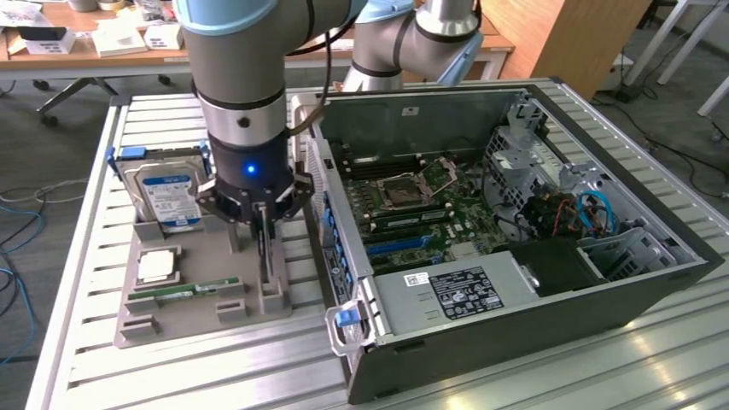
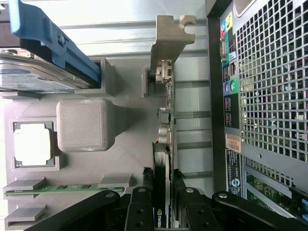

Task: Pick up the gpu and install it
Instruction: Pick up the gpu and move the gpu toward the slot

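Standing open on the exterior view's right, the case (image 1: 479, 359) shows its board (image 1: 422, 213) with no card fitted that I can make out, so installing is all still to do. Beside it, on the exterior view's left, the tray (image 1: 183, 316) still carries the parts, the drive (image 1: 169, 192) among them. The gpu (image 1: 265, 252) stands on edge along the tray's side nearest the case. Its lower edge seems to sit in the tray's slots, and in the wrist view its bracket end (image 2: 166, 57) rests against a tray post. By my reading it has not been lifted, so the pick-up is at the grasp stage and nothing more.

The gripper (image 1: 265, 212) is down over the card's top edge. In the wrist view the fingers (image 2: 144, 202) flank the gpu (image 2: 166, 139) closely on both faces, with no gap that I can see. The jaws look drawn in and pinching the card.
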Robot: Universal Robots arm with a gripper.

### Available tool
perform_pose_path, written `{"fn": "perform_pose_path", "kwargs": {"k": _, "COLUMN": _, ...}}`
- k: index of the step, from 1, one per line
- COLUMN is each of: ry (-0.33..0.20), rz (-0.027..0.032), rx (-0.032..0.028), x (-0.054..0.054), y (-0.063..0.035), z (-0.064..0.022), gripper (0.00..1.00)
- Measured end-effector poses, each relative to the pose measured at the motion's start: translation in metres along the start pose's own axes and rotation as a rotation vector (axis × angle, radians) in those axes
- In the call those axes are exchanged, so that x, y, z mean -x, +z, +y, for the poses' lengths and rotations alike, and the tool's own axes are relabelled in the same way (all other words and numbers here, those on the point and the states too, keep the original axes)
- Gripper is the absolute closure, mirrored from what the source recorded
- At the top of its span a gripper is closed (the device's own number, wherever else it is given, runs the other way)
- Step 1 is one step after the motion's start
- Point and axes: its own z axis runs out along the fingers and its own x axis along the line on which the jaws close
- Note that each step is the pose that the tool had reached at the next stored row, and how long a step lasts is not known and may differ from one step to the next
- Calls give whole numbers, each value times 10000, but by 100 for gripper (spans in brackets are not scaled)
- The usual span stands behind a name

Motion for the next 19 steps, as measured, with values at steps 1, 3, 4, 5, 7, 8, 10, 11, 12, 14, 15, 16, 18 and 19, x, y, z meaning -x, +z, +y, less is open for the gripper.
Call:
{"fn": "perform_pose_path", "kwargs": {"k": 1, "ry": 0, "rz": -1, "rx": 3, "x": 0, "y": -17, "z": 1, "gripper": 74}}
{"fn": "perform_pose_path", "kwargs": {"k": 3, "ry": 0, "rz": -1, "rx": 5, "x": 0, "y": -51, "z": 3, "gripper": 74}}
{"fn": "perform_pose_path", "kwargs": {"k": 4, "ry": 0, "rz": -1, "rx": 6, "x": 0, "y": -67, "z": 4, "gripper": 74}}
{"fn": "perform_pose_path", "kwargs": {"k": 5, "ry": 0, "rz": 0, "rx": 6, "x": 0, "y": -83, "z": 4, "gripper": 74}}
{"fn": "perform_pose_path", "kwargs": {"k": 7, "ry": 0, "rz": 0, "rx": 9, "x": 0, "y": -115, "z": 6, "gripper": 74}}
{"fn": "perform_pose_path", "kwargs": {"k": 8, "ry": 0, "rz": 0, "rx": 10, "x": 0, "y": -131, "z": 7, "gripper": 74}}
{"fn": "perform_pose_path", "kwargs": {"k": 10, "ry": 0, "rz": 0, "rx": 11, "x": 0, "y": -169, "z": 9, "gripper": 74}}
{"fn": "perform_pose_path", "kwargs": {"k": 11, "ry": 0, "rz": 1, "rx": 11, "x": 0, "y": -187, "z": 10, "gripper": 74}}
{"fn": "perform_pose_path", "kwargs": {"k": 12, "ry": 0, "rz": 0, "rx": 12, "x": 1, "y": -205, "z": 11, "gripper": 74}}
{"fn": "perform_pose_path", "kwargs": {"k": 14, "ry": 0, "rz": 0, "rx": 13, "x": 1, "y": -242, "z": 13, "gripper": 74}}
{"fn": "perform_pose_path", "kwargs": {"k": 15, "ry": 0, "rz": 0, "rx": 13, "x": 1, "y": -262, "z": 14, "gripper": 74}}
{"fn": "perform_pose_path", "kwargs": {"k": 16, "ry": 0, "rz": 1, "rx": 13, "x": 1, "y": -283, "z": 15, "gripper": 74}}
{"fn": "perform_pose_path", "kwargs": {"k": 18, "ry": 0, "rz": 1, "rx": 12, "x": 1, "y": -327, "z": 18, "gripper": 74}}
{"fn": "perform_pose_path", "kwargs": {"k": 19, "ry": 0, "rz": 1, "rx": 13, "x": 1, "y": -344, "z": 19, "gripper": 74}}
